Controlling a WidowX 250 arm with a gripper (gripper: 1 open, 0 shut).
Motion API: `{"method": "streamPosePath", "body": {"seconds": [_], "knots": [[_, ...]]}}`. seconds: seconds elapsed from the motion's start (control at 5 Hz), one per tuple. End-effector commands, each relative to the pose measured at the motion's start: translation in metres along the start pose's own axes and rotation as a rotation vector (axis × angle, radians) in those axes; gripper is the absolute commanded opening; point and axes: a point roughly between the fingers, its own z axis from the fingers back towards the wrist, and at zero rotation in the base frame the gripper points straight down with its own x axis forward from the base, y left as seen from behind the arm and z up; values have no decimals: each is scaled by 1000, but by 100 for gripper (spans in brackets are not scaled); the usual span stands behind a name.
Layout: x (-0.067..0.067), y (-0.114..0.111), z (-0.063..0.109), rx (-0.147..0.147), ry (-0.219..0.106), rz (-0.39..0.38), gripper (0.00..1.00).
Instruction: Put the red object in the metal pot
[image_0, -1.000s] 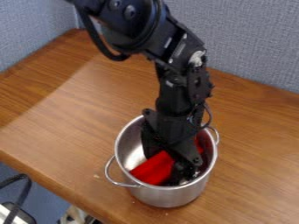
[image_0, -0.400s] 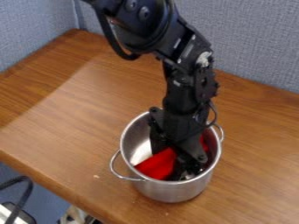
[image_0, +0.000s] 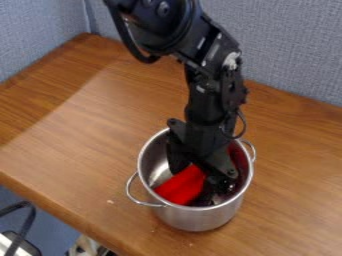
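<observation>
The wooden surface (image_0: 80, 100) fills most of the view, its near edge running diagonally from the left side down toward the bottom, with a grey wall behind its far edge. Above it the black robot arm (image_0: 187, 50) comes in from the top and reaches steeply down toward the near edge. The metal pot (image_0: 187, 212) stands close to that near edge, toward the right-hand end of the surface, upright, with one small loop handle (image_0: 134, 190) showing on its left side. The gripper (image_0: 201, 178) points straight down inside the pot, below the rim. Its jaws appear to stand apart, though their dark tips blend with the shadowed inside of the pot. The red object (image_0: 181, 187) lies inside the pot, tilted on the bottom toward the near wall, just beside the jaws; whether they touch it cannot be made out.
</observation>
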Motion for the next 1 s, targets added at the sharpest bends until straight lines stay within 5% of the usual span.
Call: {"method": "streamPosePath", "body": {"seconds": [0.0, 0.2, 0.4, 0.6, 0.8], "knots": [[11, 6, 3, 12, -35, 55, 0], [10, 10, 9, 20, -39, 59, 100], [9, 14, 12, 29, -39, 61, 0], [9, 17, 18, 36, -42, 64, 100], [14, 22, 17, 40, -43, 22, 0]]}}
